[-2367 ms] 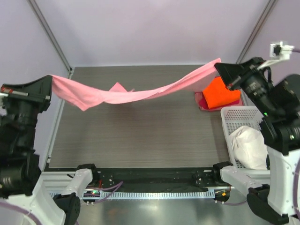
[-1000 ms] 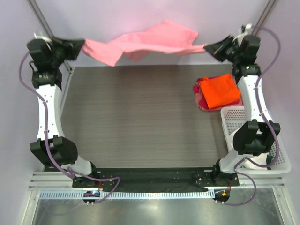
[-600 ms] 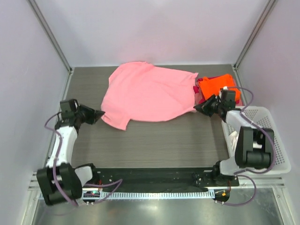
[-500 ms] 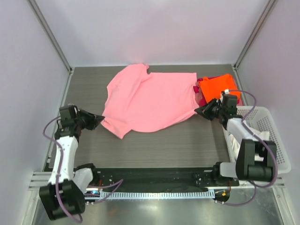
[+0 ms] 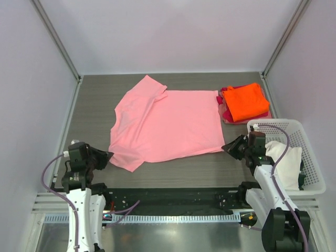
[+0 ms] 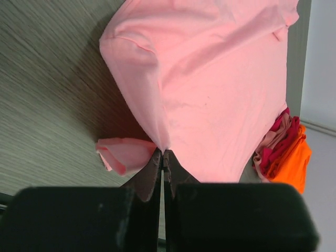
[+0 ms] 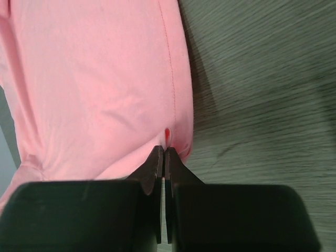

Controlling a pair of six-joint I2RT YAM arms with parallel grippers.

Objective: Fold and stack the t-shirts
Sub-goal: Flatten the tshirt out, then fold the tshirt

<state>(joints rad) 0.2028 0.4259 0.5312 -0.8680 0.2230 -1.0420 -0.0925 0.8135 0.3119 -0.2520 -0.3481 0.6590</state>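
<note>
Left claw (image 6: 163,152) — fully closed, pinching the near-left corner of the light pink t-shirt (image 5: 168,126). Right claw (image 7: 164,149) — fully closed on the shirt's near-right corner. The shirt lies spread mid-surface (image 5: 89,105), with soft creases along its left side. Orange t-shirt (image 5: 245,101) — folded, atop the magenta-red t-shirt (image 5: 224,113) at far right.

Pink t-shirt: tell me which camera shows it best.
Top external. It shows the whole pink t-shirt spread flat, every edge in frame. The left wrist view shows it foreshortened, from the corner pinched in the left gripper; the right wrist view shows much of its body, stretching away from the hem corner in the right gripper.
</note>
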